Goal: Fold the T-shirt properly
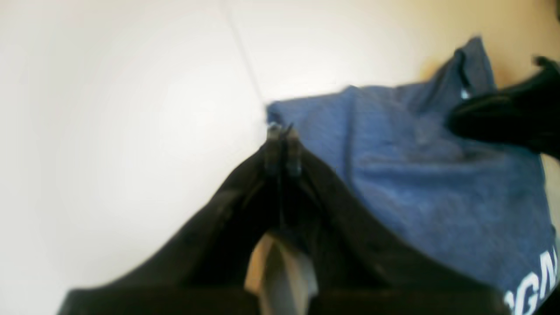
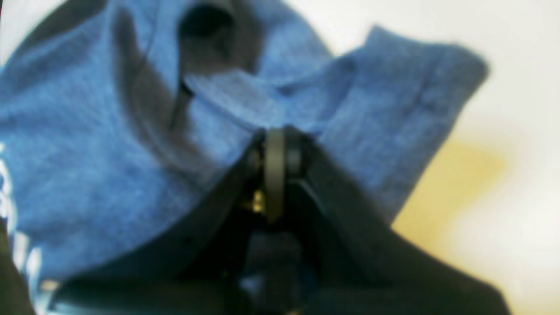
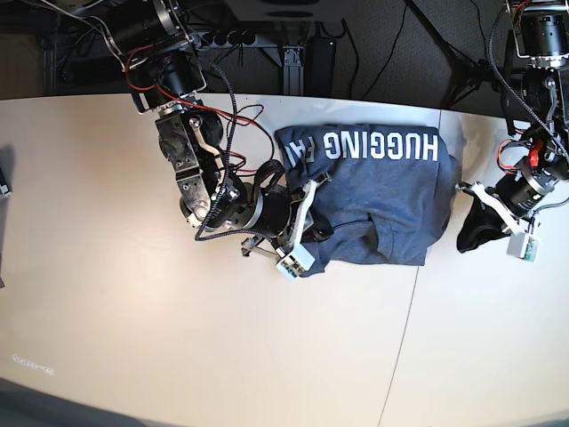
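The blue-grey T-shirt (image 3: 382,200) lies partly folded on the white table, with the white lettering "HUGGING FA" facing up along its far edge. My right gripper (image 2: 275,133) is shut and empty above the T-shirt (image 2: 245,98), at the shirt's near-left part in the base view (image 3: 313,213). My left gripper (image 1: 282,131) is shut, with its tips at a corner of the T-shirt (image 1: 437,175). I cannot tell whether cloth is pinched there. In the base view the left gripper (image 3: 464,236) sits just off the shirt's right edge.
A seam (image 3: 404,329) runs across the white table (image 3: 133,311) from the shirt toward the front. Cables and a power strip (image 3: 222,40) lie behind the table. A small dark object (image 3: 4,182) sits at the left edge. The right arm (image 1: 507,118) shows in the left wrist view.
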`<action>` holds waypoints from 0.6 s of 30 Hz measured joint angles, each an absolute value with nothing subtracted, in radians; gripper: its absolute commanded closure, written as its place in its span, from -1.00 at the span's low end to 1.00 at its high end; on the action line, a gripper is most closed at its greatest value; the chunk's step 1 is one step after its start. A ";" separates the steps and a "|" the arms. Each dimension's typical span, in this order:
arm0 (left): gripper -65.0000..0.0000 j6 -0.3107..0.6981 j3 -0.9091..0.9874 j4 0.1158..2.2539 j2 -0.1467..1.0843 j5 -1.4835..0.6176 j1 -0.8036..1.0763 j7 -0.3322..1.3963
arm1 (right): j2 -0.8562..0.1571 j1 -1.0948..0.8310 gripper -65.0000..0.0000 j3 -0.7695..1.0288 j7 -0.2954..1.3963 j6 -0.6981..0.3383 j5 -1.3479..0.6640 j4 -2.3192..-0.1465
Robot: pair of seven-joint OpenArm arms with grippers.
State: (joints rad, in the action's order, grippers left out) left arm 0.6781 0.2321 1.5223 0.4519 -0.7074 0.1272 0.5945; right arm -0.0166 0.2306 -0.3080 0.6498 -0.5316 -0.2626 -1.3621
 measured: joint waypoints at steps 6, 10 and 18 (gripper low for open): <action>1.00 0.678 0.311 1.526 0.451 -0.707 0.161 0.599 | -0.016 0.236 1.00 -0.274 0.661 -0.532 -0.269 -1.532; 1.00 0.681 0.378 1.573 0.451 -0.703 0.237 0.605 | -0.016 0.221 1.00 -0.210 0.695 -0.532 -0.266 -1.588; 1.00 0.680 0.556 1.756 0.452 -0.760 0.476 0.615 | -0.036 0.021 1.00 -0.001 0.765 -0.532 -0.270 -1.652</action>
